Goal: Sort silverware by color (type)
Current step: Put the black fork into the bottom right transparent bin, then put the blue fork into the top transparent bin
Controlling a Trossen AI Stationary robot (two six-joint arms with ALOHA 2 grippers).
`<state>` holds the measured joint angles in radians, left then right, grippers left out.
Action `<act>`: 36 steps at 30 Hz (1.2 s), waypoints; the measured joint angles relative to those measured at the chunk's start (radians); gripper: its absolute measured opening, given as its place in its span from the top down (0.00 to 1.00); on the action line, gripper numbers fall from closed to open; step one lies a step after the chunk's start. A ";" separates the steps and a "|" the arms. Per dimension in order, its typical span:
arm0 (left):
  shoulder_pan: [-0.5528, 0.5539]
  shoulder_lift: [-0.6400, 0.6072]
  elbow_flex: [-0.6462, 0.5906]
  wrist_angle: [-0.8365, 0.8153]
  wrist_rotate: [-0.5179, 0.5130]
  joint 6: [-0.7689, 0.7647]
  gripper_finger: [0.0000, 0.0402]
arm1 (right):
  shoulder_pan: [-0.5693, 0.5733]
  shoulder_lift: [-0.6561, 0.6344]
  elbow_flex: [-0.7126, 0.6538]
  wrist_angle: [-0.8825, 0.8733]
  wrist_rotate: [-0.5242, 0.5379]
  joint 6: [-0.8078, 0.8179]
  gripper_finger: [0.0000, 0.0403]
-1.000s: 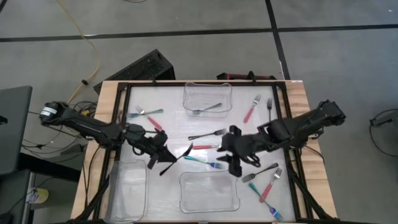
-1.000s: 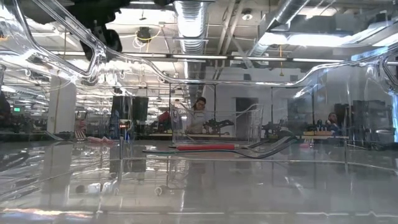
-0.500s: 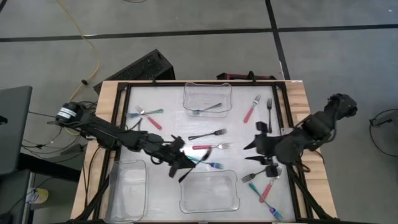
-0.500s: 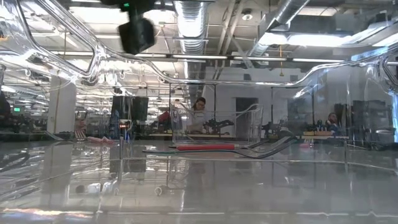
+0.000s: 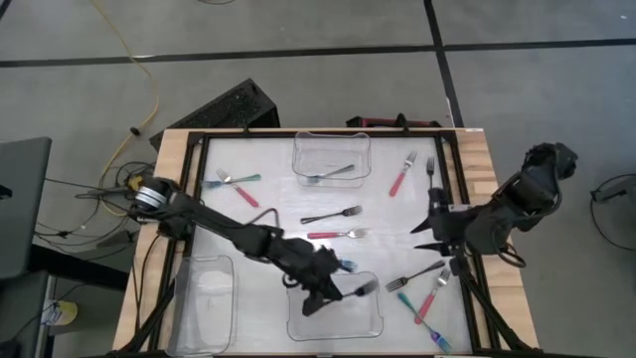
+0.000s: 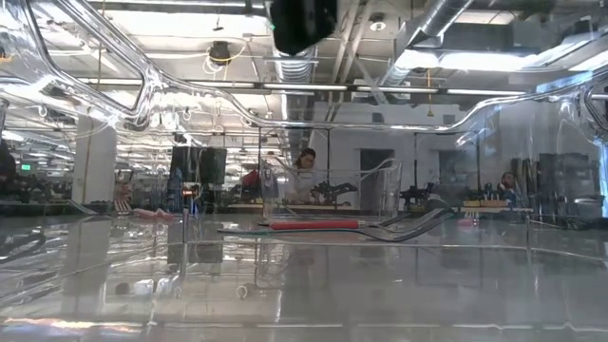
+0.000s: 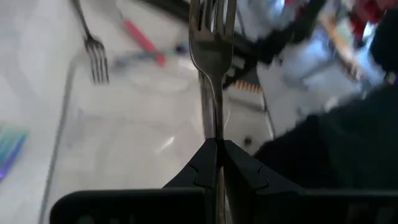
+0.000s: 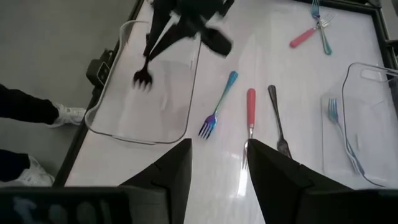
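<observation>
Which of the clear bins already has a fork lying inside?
The far-edge bin: one fork lies inside. The near-centre bin and near-left bin hold none.

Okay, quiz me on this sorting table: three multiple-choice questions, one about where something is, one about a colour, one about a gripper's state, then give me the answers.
1. Where is the left gripper?
A. over the near bin
B. over the far bin
C. off the table

2. What colour is the fork lying just outside the near bin?
A. all black
B. teal-blue
C. gold

3. What state is the left gripper in?
A. wide open, nothing in it
B. shut on a dark fork
C. shut on a red-handled fork

Answers: 1 A, the high view shows it above the near bin. 2 B, the right wrist view shows an iridescent teal-blue fork. 3 B, the left wrist view shows the fingers pinching the dark fork's handle.
</observation>
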<state>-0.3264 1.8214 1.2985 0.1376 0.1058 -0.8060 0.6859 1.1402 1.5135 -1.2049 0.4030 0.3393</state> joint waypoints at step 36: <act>0.112 0.144 0.266 -0.395 0.366 0.305 0.77 | 0.105 0.051 -0.028 -0.027 0.045 0.502 0.56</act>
<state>-0.2143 1.9651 1.5644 -0.2572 0.4722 -0.5007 0.7911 1.1916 1.4859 -1.2321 0.4477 0.8410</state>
